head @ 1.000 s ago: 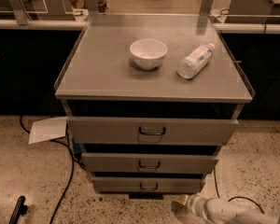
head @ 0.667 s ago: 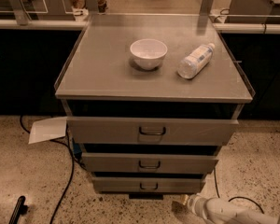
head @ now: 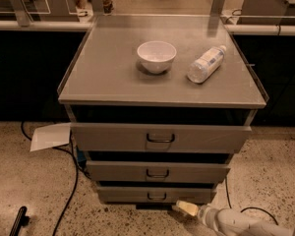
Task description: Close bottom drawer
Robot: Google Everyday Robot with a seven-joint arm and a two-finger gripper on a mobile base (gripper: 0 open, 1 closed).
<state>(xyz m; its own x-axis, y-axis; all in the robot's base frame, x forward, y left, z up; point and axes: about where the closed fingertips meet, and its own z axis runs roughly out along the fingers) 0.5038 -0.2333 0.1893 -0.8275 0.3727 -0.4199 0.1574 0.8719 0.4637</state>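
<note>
The grey cabinet has three drawers, all pulled out a little. The bottom drawer [head: 156, 195] is the lowest and slimmest front, with a small dark pull handle [head: 157, 196] at its middle. My gripper [head: 186, 208] is low at the bottom right, with its pale tip just below and in front of the bottom drawer's right end. My white arm [head: 236, 224] runs off to the bottom right corner. I cannot tell whether the tip touches the drawer front.
A white bowl [head: 157, 56] and a lying clear bottle [head: 206, 64] sit on the cabinet top [head: 108, 77]. Black cables [head: 69, 191] and a white sheet [head: 50, 136] lie on the speckled floor at left. A dark object [head: 17, 222] lies bottom left. Dark counters stand behind.
</note>
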